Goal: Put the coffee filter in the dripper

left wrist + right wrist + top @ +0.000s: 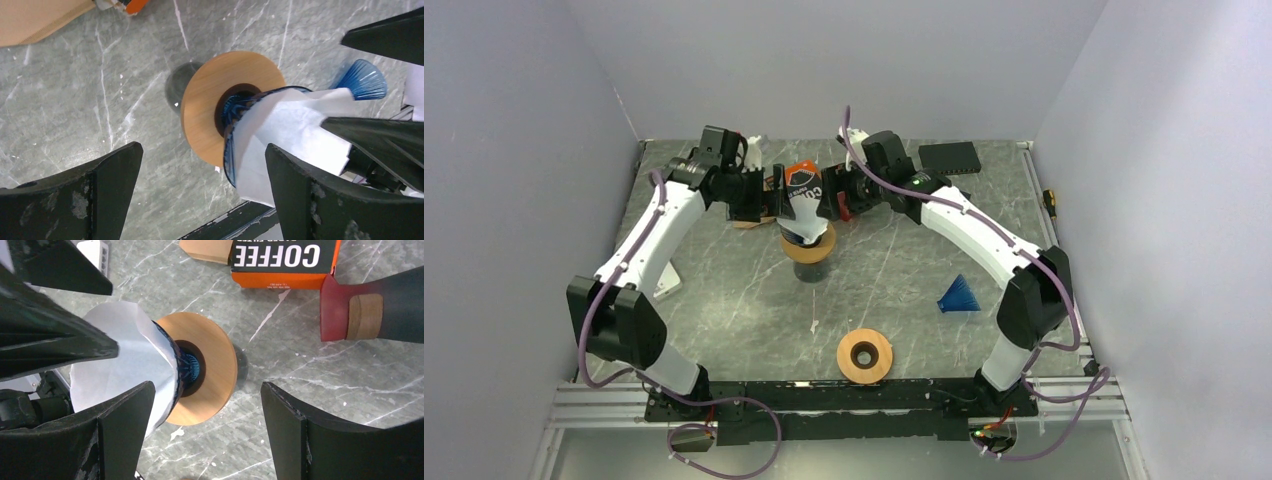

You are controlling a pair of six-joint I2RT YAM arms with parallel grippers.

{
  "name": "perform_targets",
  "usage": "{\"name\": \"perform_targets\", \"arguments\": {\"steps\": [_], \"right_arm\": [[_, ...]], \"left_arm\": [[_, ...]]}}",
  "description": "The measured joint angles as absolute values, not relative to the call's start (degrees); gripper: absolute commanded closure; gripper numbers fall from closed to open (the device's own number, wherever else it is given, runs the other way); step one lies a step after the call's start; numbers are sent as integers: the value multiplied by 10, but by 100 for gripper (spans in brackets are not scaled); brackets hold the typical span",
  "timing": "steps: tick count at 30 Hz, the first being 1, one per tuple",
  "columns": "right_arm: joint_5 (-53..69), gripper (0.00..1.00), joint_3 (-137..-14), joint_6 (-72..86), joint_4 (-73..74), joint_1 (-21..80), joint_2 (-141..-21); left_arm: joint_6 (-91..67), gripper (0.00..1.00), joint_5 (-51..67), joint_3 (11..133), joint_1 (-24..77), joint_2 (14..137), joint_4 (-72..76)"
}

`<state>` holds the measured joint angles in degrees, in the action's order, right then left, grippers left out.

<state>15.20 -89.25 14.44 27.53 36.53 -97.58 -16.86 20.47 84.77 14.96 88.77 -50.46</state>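
Closest to the near edge of the surface (724, 320), right of centre, lies a spare wooden ring (865, 355), and further in toward the right edge a blue cone (960, 295) rests on its side; both are well apart from the work and block nothing. Past the middle, toward the far edge, the dripper (189, 365) sits in a wooden collar (215, 370) on a dark vessel (809, 270), which keeps its mouth raised and steady. The white coffee filter (290, 125) is in the mouth of the dripper, its upper part standing well above the rim, so I judge it placed but not fully seated. The left end effector (200, 160) hangs over it with jaws wide apart, clamping nothing. The right end effector (207, 395) faces it from the other side, also spread, and one finger seems to brush the paper, though the angle leaves that unsure. The two crowd each other here, so any push down needs care. Beyond stand a coffee box (285, 260) and a red-and-wood object (350, 315), with a black slab (949, 157) near the far right corner.
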Motion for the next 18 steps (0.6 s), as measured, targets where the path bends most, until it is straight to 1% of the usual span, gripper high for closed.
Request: {"name": "perform_targets", "arguments": {"steps": [12, 18], "right_arm": [[256, 18, -838, 197, 219, 312, -955], [304, 13, -795, 223, 165, 288, -922]], "left_arm": [[-179, 0, 250, 865, 146, 863, -498], [-195, 0, 307, 858, 127, 851, -457]]}}
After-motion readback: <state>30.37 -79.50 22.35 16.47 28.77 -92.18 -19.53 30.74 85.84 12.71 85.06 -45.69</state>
